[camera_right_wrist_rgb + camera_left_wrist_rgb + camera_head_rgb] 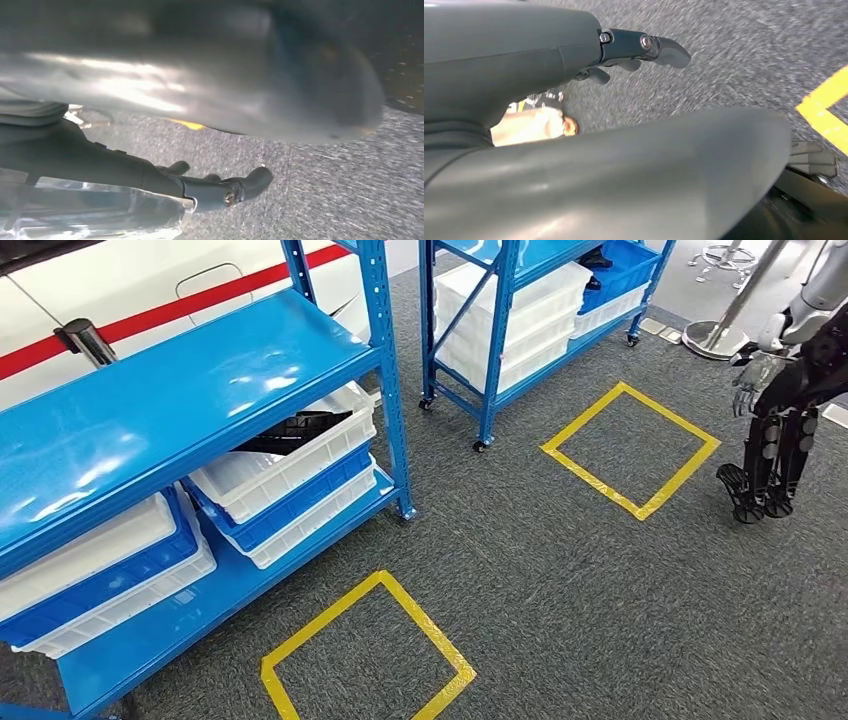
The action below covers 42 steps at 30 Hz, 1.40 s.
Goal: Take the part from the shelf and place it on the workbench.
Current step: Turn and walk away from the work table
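A black part (pixel 295 430) lies in the upper white bin (pixel 290 465) on the lower level of the near blue shelf (pixel 180 390), at the left of the head view. My left hand (pixel 549 65) hangs above grey carpet, its dark fingers (pixel 644 47) stretched out with nothing between them and the thumb. My right hand (pixel 200 85) hangs over the carpet too, its dark fingers (pixel 235 190) extended and holding nothing.
Stacked white and blue bins fill the near shelf's lower levels. A second blue shelf (pixel 500 330) on castors holds white bins further back. Two yellow tape squares (pixel 365 650) (pixel 630 445) mark the carpet. Another robot (pixel 785 390) stands at the far right beside a round stand base (pixel 715 338).
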### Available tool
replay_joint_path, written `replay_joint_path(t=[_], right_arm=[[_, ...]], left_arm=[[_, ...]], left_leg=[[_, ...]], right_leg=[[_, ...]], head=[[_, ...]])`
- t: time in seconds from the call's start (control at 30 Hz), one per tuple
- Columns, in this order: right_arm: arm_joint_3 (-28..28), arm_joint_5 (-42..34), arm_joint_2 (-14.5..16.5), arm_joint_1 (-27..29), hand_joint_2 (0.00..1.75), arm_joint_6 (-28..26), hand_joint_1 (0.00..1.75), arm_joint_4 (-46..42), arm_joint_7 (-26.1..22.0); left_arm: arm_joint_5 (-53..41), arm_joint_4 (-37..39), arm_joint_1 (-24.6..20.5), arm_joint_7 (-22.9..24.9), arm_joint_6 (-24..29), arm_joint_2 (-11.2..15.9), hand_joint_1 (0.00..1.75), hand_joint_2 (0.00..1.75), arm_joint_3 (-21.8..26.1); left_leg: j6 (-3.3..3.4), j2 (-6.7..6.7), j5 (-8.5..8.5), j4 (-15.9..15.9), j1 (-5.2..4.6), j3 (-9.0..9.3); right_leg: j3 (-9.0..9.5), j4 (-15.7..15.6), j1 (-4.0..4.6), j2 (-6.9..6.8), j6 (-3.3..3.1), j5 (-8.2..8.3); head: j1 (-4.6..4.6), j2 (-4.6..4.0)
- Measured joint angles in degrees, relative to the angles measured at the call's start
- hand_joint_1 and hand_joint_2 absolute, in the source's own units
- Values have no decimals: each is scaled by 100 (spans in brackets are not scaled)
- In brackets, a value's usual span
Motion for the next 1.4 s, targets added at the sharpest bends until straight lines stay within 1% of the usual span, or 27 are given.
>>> replay_joint_path(t=[0.03,0.07,0.1,0.17,0.23,0.3,0.33,0.4,0.47,0.5,0.53,0.57,0.63,0.67,0.7,0.73,0.8,0.87,0.93,1.0,1.03,1.07,1.13,1.2,1.27,1.33,1.4], right_arm=[[0,6,-2,0,0,0,0,0,10],[0,10,-3,-3,0,0,0,0,21],[0,14,-2,-10,0,0,0,0,28],[0,24,10,-30,0,1,0,0,39],[1,37,19,-46,0,9,0,0,48],[3,48,30,-62,0,24,0,-3,52],[4,55,33,-73,0,33,0,-5,53],[4,70,35,-89,0,54,0,-9,54],[4,79,26,-85,0,75,0,-9,55],[4,80,20,-76,0,84,0,-9,56],[4,79,12,-65,0,89,0,-9,60],[3,78,4,-58,0,92,0,-9,63],[2,68,-13,-57,0,96,0,-9,72],[2,58,-15,-60,0,97,0,-9,74],[1,44,-16,-63,0,97,0,-9,76],[0,31,-15,-67,0,97,0,-9,76],[-2,13,-12,-69,0,91,0,-9,73],[-6,6,-13,-63,0,78,0,-9,60],[-10,2,-14,-52,0,67,0,-9,39],[-14,-7,-16,-31,0,65,0,-9,20],[-16,-11,-19,-22,0,63,0,-9,14],[-18,-14,-20,-18,0,61,0,-9,9],[-21,-16,-15,-23,0,57,0,-9,2],[-22,-16,-5,-28,0,54,0,-9,-1],[-22,-16,4,-29,0,49,0,-9,-1],[-23,-15,12,-37,0,41,0,-11,-3],[-24,-2,14,-48,0,29,0,-16,-13]], left_arm=[[12,0,4,2,3,0,0,0,2],[21,0,8,9,3,0,0,0,3],[22,0,12,20,3,1,0,0,3],[21,0,3,44,2,2,0,0,3],[20,0,-17,56,2,4,0,0,2],[20,0,-18,61,4,4,0,0,3],[20,0,-9,62,7,2,0,0,3],[21,0,-2,64,14,-2,0,0,4],[22,0,-8,65,14,-3,0,0,4],[22,0,-10,65,9,-4,0,0,4],[22,0,-8,65,4,-4,0,0,5],[22,0,-5,64,-4,-4,0,0,7],[22,0,-2,64,-18,-4,0,0,8],[19,0,-3,65,-25,-2,0,0,8],[13,0,-3,66,-28,0,0,0,8],[3,0,-2,67,-31,2,0,0,8],[-24,0,5,71,-31,3,0,0,8],[-47,0,10,73,-31,5,0,0,7],[-63,0,2,70,-32,7,0,0,5],[-74,0,-5,60,-35,7,0,0,4],[-75,0,-3,55,-38,7,0,0,4],[-76,0,1,52,-40,7,0,0,4],[-77,0,6,51,-43,8,0,0,4],[-81,0,-5,48,-42,10,0,0,4],[-84,0,-17,45,-43,11,0,0,3],[-84,0,-13,44,-43,11,0,0,2],[-83,0,-11,39,-42,13,0,0,3]], left_leg=[[8,11,21,114,-1,-79],[27,26,147,12,-3,-47],[61,62,347,-288,-11,95],[152,283,671,-1046,-64,474],[213,425,734,-1416,-126,643],[239,324,734,-1473,-141,656],[252,266,760,-1519,-130,683],[289,148,818,-1607,-82,737],[307,24,831,-1618,-61,736],[308,-47,831,-1616,-62,736],[306,-122,830,-1613,-60,738],[299,-199,826,-1610,-56,745],[263,-343,805,-1595,-43,767],[229,-403,785,-1574,-51,772],[195,-447,766,-1557,-59,770],[162,-478,752,-1544,-66,761],[120,-520,743,-1538,-47,745],[77,-389,664,-1420,-20,695],[25,-134,373,-902,-11,451],[-6,-12,51,-159,-2,59],[-8,6,6,62,-1,-72],[1,21,77,72,-1,-97],[61,108,468,-532,-13,190],[136,297,725,-1230,-63,545],[181,362,725,-1440,-116,640],[222,251,755,-1506,-109,662],[267,143,810,-1598,-65,717]], right_leg=[[6,0,15,-64,-14,-11],[18,0,28,-121,-27,-22],[37,0,40,-172,-37,-32],[73,-1,76,-256,-35,-60],[89,-5,105,-347,1,-90],[104,-27,130,-457,47,-111],[106,1,132,-436,68,-135],[-38,347,136,-217,71,-315],[-392,1084,101,41,45,-620],[-573,1416,85,90,54,-726],[-677,1574,71,110,90,-739],[-677,1507,54,119,148,-651],[-398,796,-12,220,295,-278],[-247,420,-39,304,332,-117],[-131,158,-59,367,328,-13],[-76,37,-61,409,291,28],[-48,23,-46,346,177,38],[-34,11,-50,271,97,45],[-19,3,-38,167,26,32],[-12,3,-9,39,-23,8],[-8,4,2,-24,-35,-2],[0,4,10,-81,-46,-12],[34,3,27,-176,-50,-37],[73,1,55,-252,-22,-70],[97,-12,71,-331,25,-95],[126,-31,81,-383,82,-114],[62,160,90,-203,102,-236]], head=[[-1,0],[-1,0],[-2,0],[-1,0],[3,0],[2,0],[6,0],[24,0],[43,0],[55,0],[58,0],[66,0],[72,0],[83,0],[87,0],[83,0],[62,0],[42,0],[10,0],[-10,0],[-11,0],[-11,0],[-13,0],[-8,0],[-7,0],[-15,0],[-7,0]])
